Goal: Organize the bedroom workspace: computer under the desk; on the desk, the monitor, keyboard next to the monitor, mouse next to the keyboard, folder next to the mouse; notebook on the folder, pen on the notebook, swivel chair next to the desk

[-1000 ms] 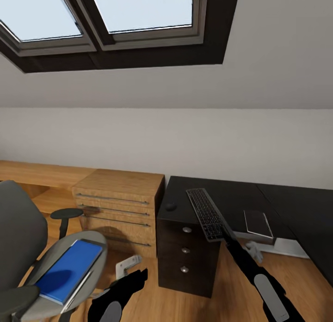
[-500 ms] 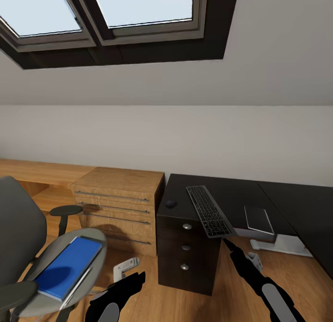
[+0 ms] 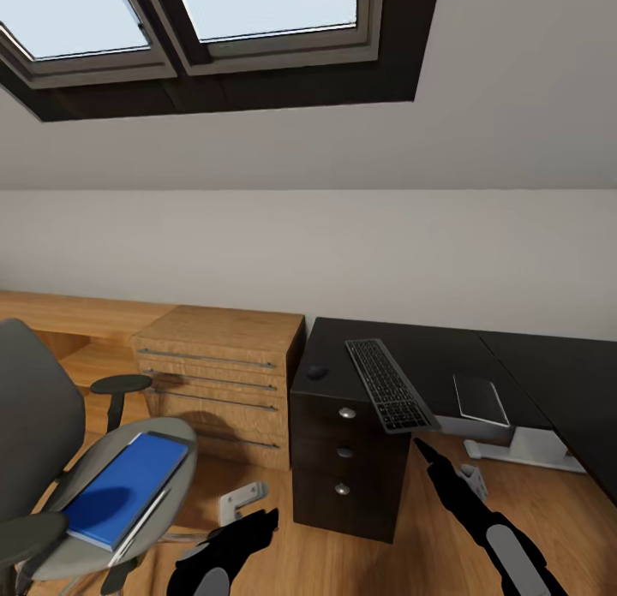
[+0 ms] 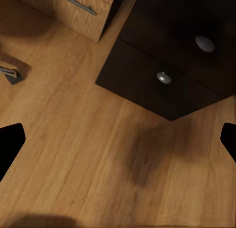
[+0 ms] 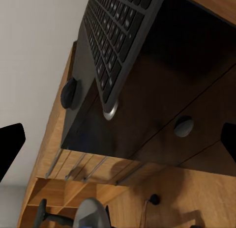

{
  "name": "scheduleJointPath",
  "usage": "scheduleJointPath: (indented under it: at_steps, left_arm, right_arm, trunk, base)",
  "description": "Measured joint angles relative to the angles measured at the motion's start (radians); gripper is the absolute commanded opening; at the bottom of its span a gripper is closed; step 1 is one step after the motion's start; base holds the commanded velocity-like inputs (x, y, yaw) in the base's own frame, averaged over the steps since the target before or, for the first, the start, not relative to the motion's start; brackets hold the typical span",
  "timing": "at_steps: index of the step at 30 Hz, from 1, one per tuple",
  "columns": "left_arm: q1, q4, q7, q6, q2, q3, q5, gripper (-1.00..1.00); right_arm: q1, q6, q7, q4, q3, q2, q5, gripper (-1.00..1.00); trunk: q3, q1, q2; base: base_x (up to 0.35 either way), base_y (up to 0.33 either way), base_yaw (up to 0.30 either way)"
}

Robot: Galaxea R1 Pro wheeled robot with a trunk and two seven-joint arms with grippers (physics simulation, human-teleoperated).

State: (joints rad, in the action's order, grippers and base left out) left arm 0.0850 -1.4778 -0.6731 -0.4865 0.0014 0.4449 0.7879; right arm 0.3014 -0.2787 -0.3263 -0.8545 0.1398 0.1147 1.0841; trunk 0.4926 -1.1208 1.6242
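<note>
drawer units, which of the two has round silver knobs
The black drawer unit under the desk; the light-wood cabinet beside it has long bar handles instead.

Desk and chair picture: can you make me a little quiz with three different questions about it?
1. True or false: the keyboard lies on the desk with one end poking past the front edge.
2. What lies on the swivel chair? A) the blue folder B) the mouse C) a book
3. Fill in: the right pincer is ____, holding nothing.

Key: 1 true. 2 A. 3 open.
</note>
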Motion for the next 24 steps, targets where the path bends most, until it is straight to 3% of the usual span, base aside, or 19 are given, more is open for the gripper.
scheduleJointPath:
  at_steps: [9,24]
  left_arm:
    - [0.0,0.008,0.003,0.002,0.002,0.009,0.001,1.0]
    - [0.0,0.025,0.005,0.005,0.003,0.009,-0.002,1.0]
  right_arm:
    - [0.0,0.003,0.0,0.001,0.001,-0.002,0.0,1.0]
    - [0.0,-0.001,0.067,0.008,0.04,-0.001,0.004,1.0]
  trunk:
    - [0.0,0.0,0.0]
    - [0.0,0.0,0.0]
  base:
    - [0.012,0.0,0.0]
    - [0.177,0.0,0.0]
